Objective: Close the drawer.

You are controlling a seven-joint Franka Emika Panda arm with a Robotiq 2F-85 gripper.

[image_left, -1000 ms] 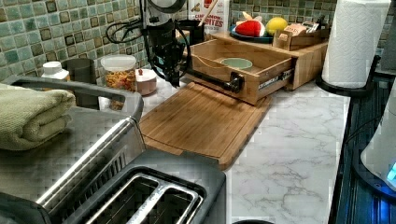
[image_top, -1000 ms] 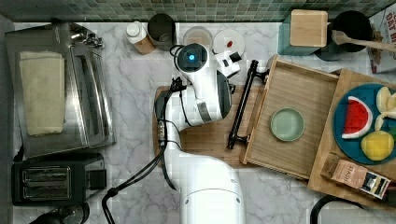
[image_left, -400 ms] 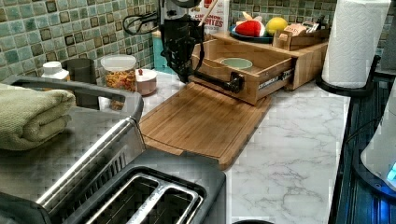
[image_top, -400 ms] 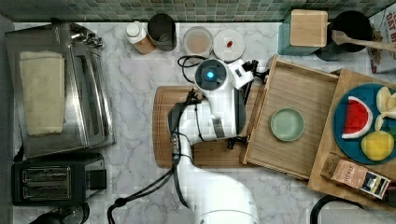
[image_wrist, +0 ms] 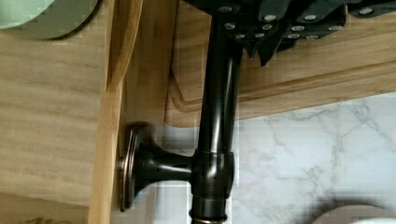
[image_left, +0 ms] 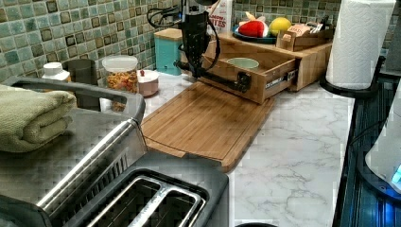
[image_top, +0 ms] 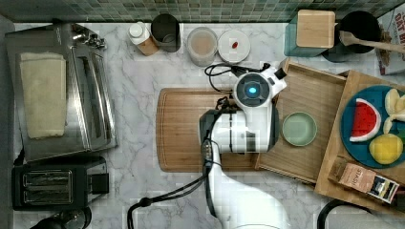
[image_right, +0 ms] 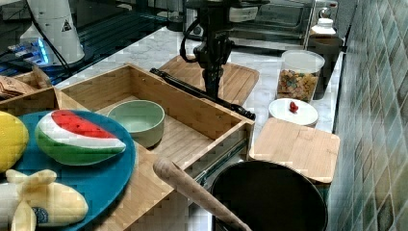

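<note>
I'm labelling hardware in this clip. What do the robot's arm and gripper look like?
The arm has glossy white rounded shells with dark joints, a round black cap lit blue, and black cables looping off it. The gripper is matte black, with small silver screws.

Kitchen: marble counter (image_top: 138, 119), toaster (image_top: 52, 183), tiled backsplash (image_left: 71, 33).

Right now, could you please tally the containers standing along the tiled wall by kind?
white-capped bottle: 1
dark cup: 1
cereal jar: 1
white lidded dish: 1
teal canister: 1
black utensil pot: 1
printed carton: 1
Total: 7
</note>
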